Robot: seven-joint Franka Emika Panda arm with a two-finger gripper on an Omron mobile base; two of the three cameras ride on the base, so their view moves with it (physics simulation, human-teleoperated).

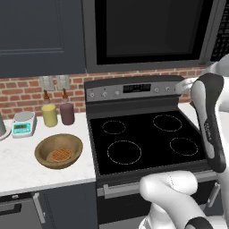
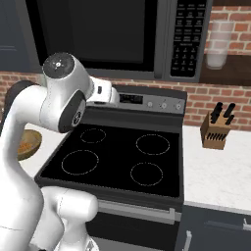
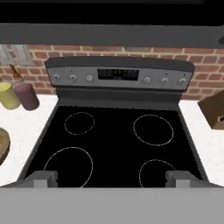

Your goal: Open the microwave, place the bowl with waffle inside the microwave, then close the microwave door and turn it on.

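Four burner rings of the stove (image 3: 118, 140) lie beneath our hand (image 3: 106, 178), fingers apart and empty, so we should rise to the shut microwave door (image 1: 150, 31) while the bowl (image 1: 58, 150) with waffle (image 1: 61, 154) waits on the worktop (image 1: 27, 165).

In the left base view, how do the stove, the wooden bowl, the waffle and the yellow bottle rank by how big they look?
1. Stove, by far the largest.
2. Bowl.
3. Yellow bottle, though it stands farther from the camera, so its true size is unsure.
4. Waffle, lying inside the bowl; it looks close to the bottle.
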